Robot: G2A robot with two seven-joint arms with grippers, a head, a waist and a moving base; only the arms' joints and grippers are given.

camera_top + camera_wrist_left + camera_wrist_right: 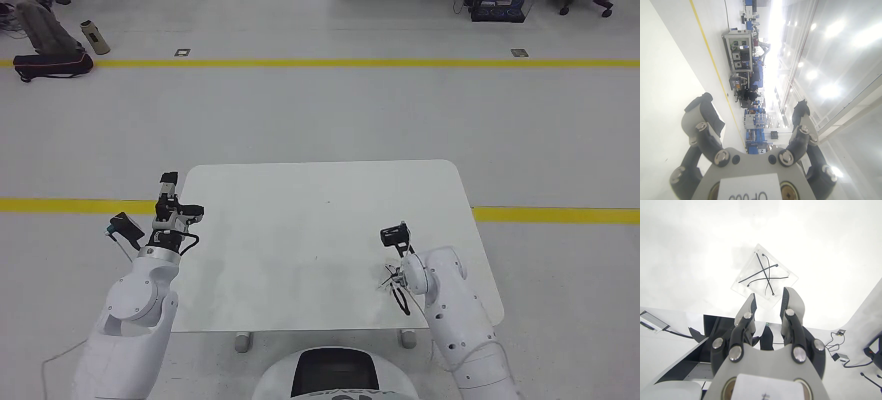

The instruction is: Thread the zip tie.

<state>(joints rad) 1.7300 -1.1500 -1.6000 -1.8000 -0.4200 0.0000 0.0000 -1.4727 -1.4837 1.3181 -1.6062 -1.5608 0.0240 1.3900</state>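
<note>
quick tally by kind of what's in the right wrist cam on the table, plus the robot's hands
black zip ties: 4, crossed over each other in the tray
clear tray: 1
hands: 2, left hand and right hand, both open and empty
total: 7

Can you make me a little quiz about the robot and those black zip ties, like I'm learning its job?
1. True or false: the right gripper is holding one of the zip ties.
2. Where do the zip ties lie? A) in a clear tray B) in a red bowl C) on the floor
3. Fill in: the fingers of the left gripper are ___.

Key: 1 false, it is open and empty. 2 A. 3 open, spread wide with nothing between them.
</note>
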